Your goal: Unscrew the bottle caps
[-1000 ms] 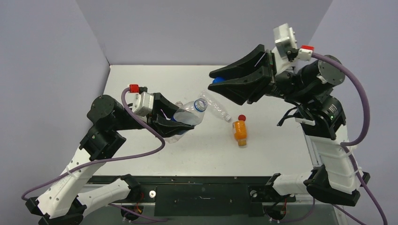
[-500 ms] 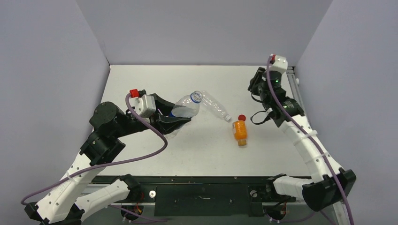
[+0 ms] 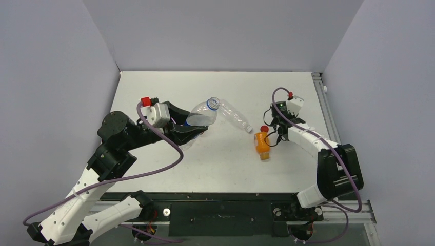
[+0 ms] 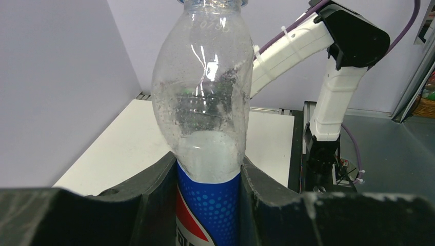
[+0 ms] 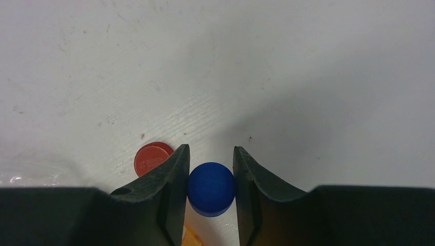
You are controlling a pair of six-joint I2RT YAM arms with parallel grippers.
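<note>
— Left hand [image 4: 208,169]?
— Clenched around the Pepsi bottle [image 4: 202,102] at its label, holding it tilted above the surface [image 3: 169,82], neck uncapped.
— And the right hand [image 5: 210,149]?
— Down low, pinching the blue cap [image 5: 211,188] between both fingers. Red cap [image 5: 152,158] flat on the surface, just beside one finger.
— Other bottles?
— Orange bottle [image 3: 262,145] lying by the right hand; clear bottle [image 3: 233,117] lying between the two hands.

Looks like a robotics lab test cell rather than a home or shop. Shown by a bare white table [image 3: 215,164] boxed in by plain lilac-grey panels [image 3: 215,31], a white-and-black left arm [image 3: 90,187] and right arm [image 3: 308,141] bolted at the near edge, trailing purple cables [image 3: 179,152], and aluminium framing [image 3: 322,97] alongside.
</note>
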